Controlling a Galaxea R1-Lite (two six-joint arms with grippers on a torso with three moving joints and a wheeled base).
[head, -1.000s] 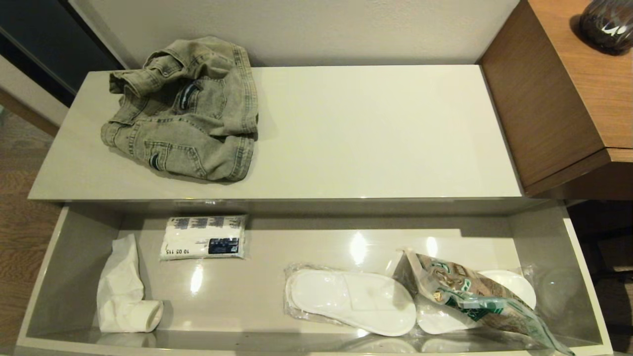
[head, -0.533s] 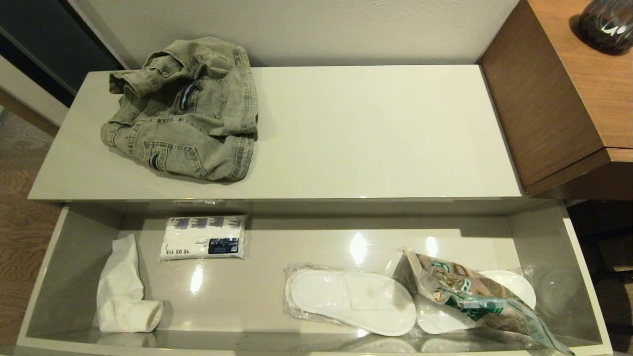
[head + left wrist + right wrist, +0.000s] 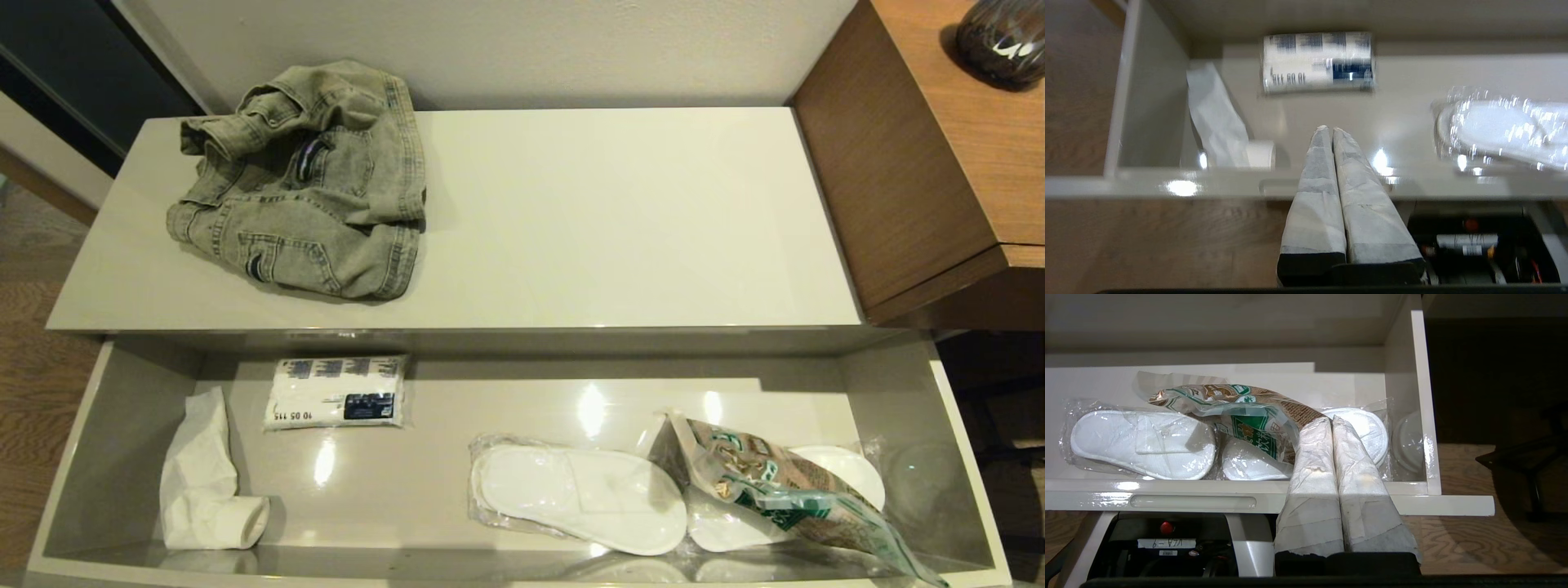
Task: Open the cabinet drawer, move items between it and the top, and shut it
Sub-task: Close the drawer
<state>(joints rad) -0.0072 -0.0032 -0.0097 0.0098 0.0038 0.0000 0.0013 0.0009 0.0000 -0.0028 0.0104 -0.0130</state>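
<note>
The cabinet drawer (image 3: 122,425) stands pulled out, its front rail (image 3: 1331,500) with a handle slot (image 3: 1193,501) below both wrists. A faded grey-green denim garment (image 3: 306,184) lies crumpled on the left of the cream top (image 3: 620,220). The clear food bag (image 3: 780,482) with a green band rests tilted on the wrapped slippers at the drawer's right. My right gripper (image 3: 1332,419) is shut and empty, hanging over the front rail close to the food bag (image 3: 1241,412). My left gripper (image 3: 1329,129) is shut and empty above the front rail near the drawer's left half. Neither gripper shows in the head view.
Wrapped white slippers (image 3: 580,498), a white-and-blue tissue pack (image 3: 336,392) and a crumpled white bag (image 3: 200,482) lie in the drawer. A taller brown wood desk (image 3: 922,155) with a dark rounded object (image 3: 1002,37) adjoins the cabinet on the right. Wood floor lies to the left.
</note>
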